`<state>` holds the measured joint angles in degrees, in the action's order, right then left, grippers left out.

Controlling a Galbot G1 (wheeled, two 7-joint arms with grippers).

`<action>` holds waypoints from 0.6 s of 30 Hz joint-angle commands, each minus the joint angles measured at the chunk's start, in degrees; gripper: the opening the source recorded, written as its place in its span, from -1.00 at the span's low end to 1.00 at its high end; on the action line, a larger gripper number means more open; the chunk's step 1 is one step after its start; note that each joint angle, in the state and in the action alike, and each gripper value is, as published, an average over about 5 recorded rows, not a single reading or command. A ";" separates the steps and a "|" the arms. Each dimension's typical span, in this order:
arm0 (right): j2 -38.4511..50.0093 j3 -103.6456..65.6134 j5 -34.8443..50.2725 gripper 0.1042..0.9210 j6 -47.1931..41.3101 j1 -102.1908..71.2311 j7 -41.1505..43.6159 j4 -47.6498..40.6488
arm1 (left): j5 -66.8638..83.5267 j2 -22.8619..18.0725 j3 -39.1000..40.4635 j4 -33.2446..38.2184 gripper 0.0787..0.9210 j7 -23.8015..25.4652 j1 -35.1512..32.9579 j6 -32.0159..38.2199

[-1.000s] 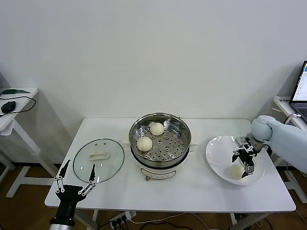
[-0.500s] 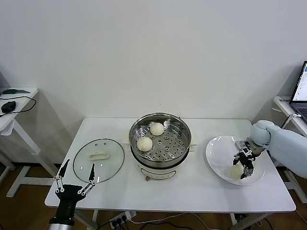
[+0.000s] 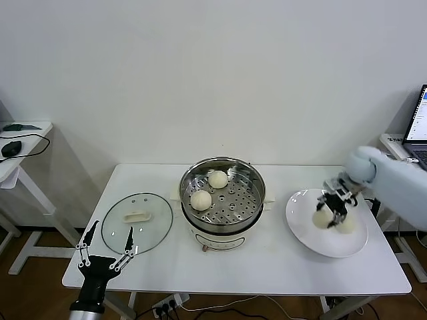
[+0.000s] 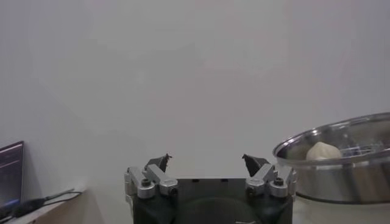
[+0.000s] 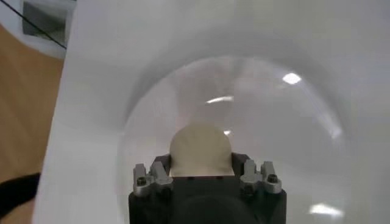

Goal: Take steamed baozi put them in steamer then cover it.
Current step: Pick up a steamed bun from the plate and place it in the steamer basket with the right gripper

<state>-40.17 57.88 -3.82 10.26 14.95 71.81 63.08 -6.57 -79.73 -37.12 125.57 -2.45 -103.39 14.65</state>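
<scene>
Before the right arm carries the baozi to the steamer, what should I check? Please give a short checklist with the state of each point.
1. Right gripper shut on a baozi, raised above the plate: ok.
2. Firmness of the grip: cannot tell.
3. Steamer uncovered: ok; the cover lies on the table beside it.
4. Free room on the steamer floor: ok; two buns sit on its left half.
5. Another bun stays on the plate, close to the held one: ok.
6. Left gripper open, parked low near the cover, away from the path: ok.
</scene>
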 commanded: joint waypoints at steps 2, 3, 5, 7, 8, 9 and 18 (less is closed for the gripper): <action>-8.89 2.11 0.12 0.36 17.17 19.19 2.66 8.81 | -0.08 0.09 0.10 0.44 0.77 0.00 -0.68 0.10; -10.32 2.15 -0.06 0.36 18.54 20.36 2.72 8.94 | -0.11 0.12 0.07 0.51 0.77 0.01 -0.81 0.14; -13.31 2.55 -0.39 0.36 21.86 22.16 2.48 9.62 | -0.17 0.13 -0.03 0.62 0.77 0.00 -0.99 0.23; -15.63 2.96 -0.81 0.36 24.58 22.97 1.92 10.69 | -0.19 0.11 -0.14 0.72 0.77 -0.01 -1.07 0.29; -16.76 3.07 -1.26 0.36 26.17 23.03 1.49 11.41 | -0.19 0.07 -0.17 0.78 0.77 -0.02 -1.08 0.30; -17.69 3.01 -1.87 0.37 27.59 22.82 1.14 12.03 | -0.19 0.04 -0.18 0.84 0.77 -0.02 -1.09 0.32; -22.02 5.78 -10.59 0.40 35.83 17.93 -3.29 16.82 | -0.10 0.10 -0.39 0.77 0.77 -0.01 -0.95 0.55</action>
<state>-55.72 61.10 -8.17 34.88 31.34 71.57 74.81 -6.70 -79.68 -37.49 126.43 -2.47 -104.27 15.18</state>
